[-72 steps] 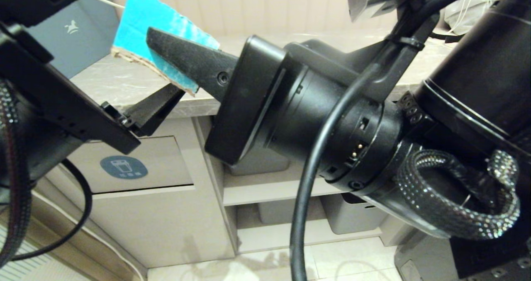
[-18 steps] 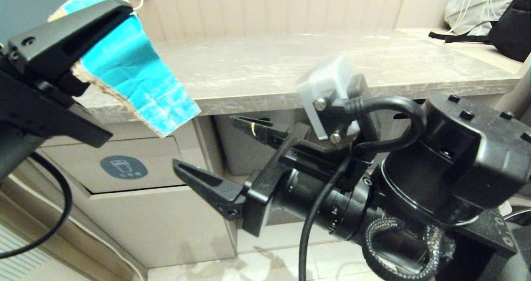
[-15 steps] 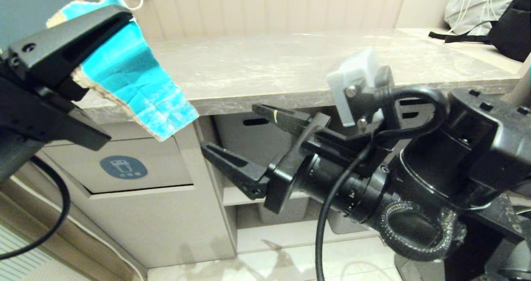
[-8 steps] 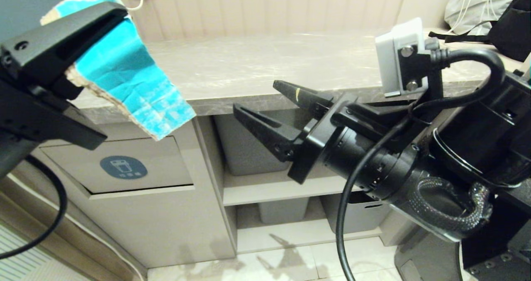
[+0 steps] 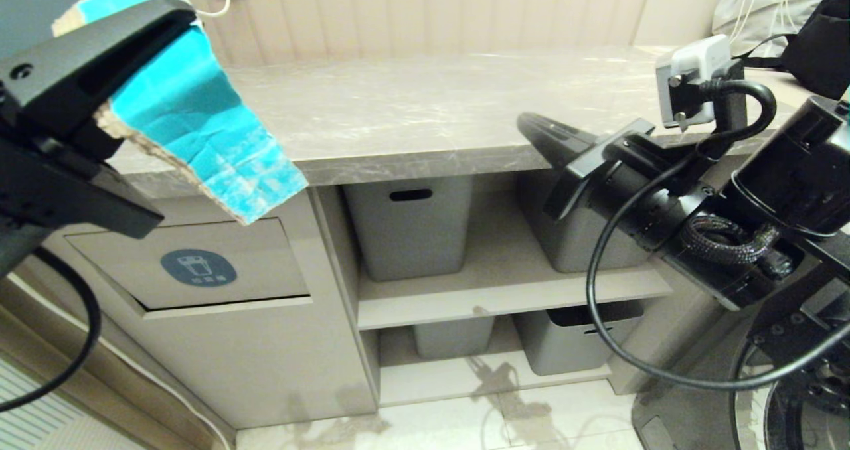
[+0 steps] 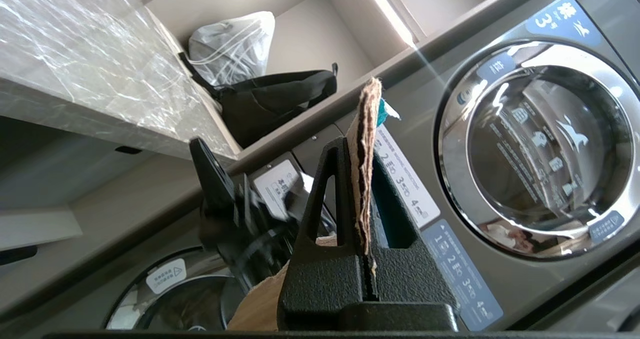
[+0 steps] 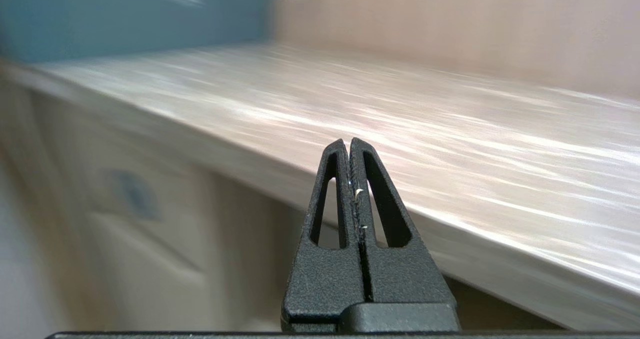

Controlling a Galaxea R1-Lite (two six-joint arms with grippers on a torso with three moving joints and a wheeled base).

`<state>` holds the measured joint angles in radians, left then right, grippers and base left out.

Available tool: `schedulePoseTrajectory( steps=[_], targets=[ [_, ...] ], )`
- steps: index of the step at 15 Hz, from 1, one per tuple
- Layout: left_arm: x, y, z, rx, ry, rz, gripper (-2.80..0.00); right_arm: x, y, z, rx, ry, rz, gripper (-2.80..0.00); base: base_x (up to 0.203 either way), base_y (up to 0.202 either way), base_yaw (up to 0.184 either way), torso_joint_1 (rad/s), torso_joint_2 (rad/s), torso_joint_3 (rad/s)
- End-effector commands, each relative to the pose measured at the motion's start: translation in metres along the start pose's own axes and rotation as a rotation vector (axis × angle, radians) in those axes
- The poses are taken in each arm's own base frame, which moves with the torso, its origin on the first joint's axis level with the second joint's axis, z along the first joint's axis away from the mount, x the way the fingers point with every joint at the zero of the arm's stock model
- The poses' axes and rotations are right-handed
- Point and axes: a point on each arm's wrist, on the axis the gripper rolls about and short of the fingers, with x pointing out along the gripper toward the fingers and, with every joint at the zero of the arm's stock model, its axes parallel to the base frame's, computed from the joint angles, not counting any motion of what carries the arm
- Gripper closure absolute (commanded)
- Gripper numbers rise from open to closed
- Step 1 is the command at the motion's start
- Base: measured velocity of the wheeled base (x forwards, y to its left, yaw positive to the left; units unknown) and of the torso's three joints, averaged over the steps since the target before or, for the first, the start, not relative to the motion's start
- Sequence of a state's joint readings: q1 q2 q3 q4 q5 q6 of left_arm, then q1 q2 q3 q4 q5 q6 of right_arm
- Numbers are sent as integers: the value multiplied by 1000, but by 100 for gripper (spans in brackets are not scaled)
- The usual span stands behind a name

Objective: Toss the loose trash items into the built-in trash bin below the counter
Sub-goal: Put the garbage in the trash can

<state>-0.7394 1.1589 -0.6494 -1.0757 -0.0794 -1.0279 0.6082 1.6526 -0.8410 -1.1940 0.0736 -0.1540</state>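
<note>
Turquoise scrap (image 5: 199,138) clamped in left gripper (image 6: 361,179) jaws, held high above bin flap (image 5: 192,264), at counter (image 5: 425,111) front edge. Right gripper (image 7: 349,179) jaws closed, empty, level with counter edge, above grey bins (image 5: 408,227)

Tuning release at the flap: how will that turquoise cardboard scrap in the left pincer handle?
Turquoise cardboard scrap juts unsupported from the left pincer without drooping: probably stiff. Thin corrugated edge suggests light; it may flutter. Torn, creased, so likely bends if pushed.
</note>
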Motion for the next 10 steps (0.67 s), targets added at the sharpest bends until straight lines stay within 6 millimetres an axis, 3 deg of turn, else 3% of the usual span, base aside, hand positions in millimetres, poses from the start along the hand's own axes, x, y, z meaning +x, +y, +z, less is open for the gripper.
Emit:
schedulePoseTrajectory(
  steps=[1, 3, 6, 10],
  targets=[
    [1, 0, 0, -6, 1, -3, 0, -17, -38, 13, -73, -25, -127, 0, 0, 0, 0, 0, 0, 0],
    [0, 0, 0, -6, 2, -4, 0, -35, -64, 30, -131, -55, -228, 0, 0, 0, 0, 0, 0, 0],
    [1, 1, -1, -6, 3, -2, 0, -72, -82, 49, -207, -61, -339, 0, 0, 0, 0, 0, 0, 0],
    [1, 1, -1, -6, 3, -2, 0, -112, -75, 56, -261, -38, -385, 0, 0, 0, 0, 0, 0, 0]
  ],
)
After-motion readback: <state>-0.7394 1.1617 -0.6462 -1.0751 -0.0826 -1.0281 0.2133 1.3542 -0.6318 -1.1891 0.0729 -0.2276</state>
